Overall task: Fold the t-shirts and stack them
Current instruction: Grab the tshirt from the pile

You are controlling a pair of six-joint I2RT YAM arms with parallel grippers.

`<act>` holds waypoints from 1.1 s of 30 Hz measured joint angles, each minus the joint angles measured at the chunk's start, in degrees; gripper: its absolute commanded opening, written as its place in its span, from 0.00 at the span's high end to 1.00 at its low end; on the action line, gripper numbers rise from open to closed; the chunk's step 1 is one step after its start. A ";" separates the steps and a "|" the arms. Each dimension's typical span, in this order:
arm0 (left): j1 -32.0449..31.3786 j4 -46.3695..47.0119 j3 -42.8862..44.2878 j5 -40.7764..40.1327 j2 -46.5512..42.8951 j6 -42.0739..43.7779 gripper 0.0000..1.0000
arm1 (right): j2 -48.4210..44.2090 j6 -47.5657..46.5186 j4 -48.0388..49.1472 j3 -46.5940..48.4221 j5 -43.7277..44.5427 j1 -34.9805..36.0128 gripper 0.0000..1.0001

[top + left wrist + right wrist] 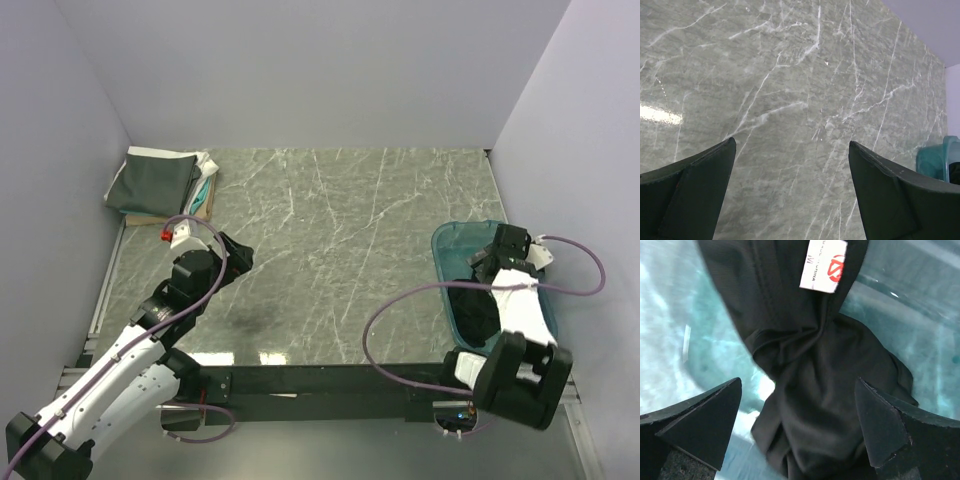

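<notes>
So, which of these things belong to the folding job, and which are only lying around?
Belong to the job:
black t-shirt, crumpled in the teal tub
stack of folded t-shirts, far left corner
right tool, open above the black t-shirt
left tool, open over the marble table

Only lying around:
teal tub
marble table

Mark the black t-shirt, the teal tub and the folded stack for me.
black t-shirt [815, 390]: right wrist view, bunched middle of the cloth.
teal tub [455, 250]: top external view, bare inside near its far left corner.
folded stack [155, 180]: top external view, dark grey top layer.
</notes>
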 measured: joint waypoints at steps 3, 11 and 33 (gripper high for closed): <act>0.00 0.17 0.00 0.35 0.04 0.00 0.01 | 6.16 0.11 2.40 -0.02 -0.68 -0.50 0.02; 0.00 -0.02 -0.26 0.13 0.02 -0.13 0.01 | 16.65 -1.05 6.54 0.57 0.15 -1.09 0.73; 0.00 -1.92 -0.35 -0.74 -0.28 -1.18 0.01 | -12.98 -9.05 -3.58 27.04 -4.46 13.66 1.00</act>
